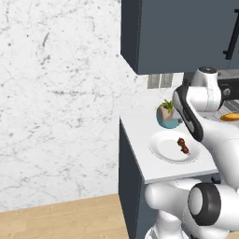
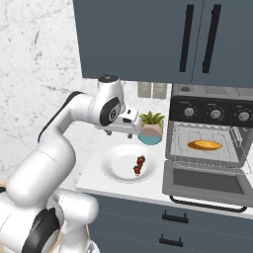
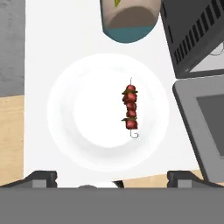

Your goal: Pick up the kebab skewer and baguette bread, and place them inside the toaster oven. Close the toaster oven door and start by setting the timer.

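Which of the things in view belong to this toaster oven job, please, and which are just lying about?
Job:
kebab skewer, on the white plate
baguette bread, already on the oven rack
toaster oven
toaster oven door, open
open gripper, above the plate

Lying about:
potted plant
wall cabinets

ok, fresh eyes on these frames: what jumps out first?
The kebab skewer alone on the white plate, directly under the open jaws of the gripper. Then the toaster oven on the right, its door folded down and the baguette bread already on the rack.
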You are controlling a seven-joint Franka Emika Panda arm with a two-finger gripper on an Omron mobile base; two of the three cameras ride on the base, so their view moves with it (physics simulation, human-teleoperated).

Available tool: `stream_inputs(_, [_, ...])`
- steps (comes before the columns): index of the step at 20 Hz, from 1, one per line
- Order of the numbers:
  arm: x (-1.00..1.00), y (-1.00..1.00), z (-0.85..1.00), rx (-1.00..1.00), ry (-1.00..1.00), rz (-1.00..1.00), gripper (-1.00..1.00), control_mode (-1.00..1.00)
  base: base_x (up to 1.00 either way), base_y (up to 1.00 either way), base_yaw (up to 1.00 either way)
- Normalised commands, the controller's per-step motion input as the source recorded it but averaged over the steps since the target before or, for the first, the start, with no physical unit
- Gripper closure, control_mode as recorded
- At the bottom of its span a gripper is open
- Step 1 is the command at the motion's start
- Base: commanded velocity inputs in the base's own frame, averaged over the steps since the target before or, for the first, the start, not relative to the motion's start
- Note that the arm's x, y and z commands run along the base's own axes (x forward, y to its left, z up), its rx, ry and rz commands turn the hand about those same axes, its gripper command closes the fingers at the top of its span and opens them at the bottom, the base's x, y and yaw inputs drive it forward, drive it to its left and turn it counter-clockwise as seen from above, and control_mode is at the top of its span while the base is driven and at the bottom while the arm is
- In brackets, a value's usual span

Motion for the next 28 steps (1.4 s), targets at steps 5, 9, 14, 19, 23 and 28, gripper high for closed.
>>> stream_inputs(5, [0.28, -0.32, -0.50, 0.00, 0.02, 0.01, -1.00, -1.00, 0.00, 0.00, 0.00])
stream_inputs(9, [0.16, -0.26, -0.58, 0.00, 0.03, 0.00, -1.00, -1.00, 0.00, 0.00, 0.00])
stream_inputs(14, [0.23, -0.09, -0.53, 0.00, 0.05, 0.00, -1.00, -1.00, 0.00, 0.00, 0.00])
stream_inputs(19, [0.26, -0.16, -0.51, 0.00, 0.03, 0.00, -1.00, -1.00, 0.00, 0.00, 0.00])
stream_inputs(23, [0.15, -0.14, -0.48, 0.00, 0.04, 0.01, -1.00, -1.00, 0.00, 0.00, 0.00])
stream_inputs(28, [0.10, -0.01, -0.42, 0.00, 0.05, 0.01, -1.00, -1.00, 0.00, 0.00, 0.00])
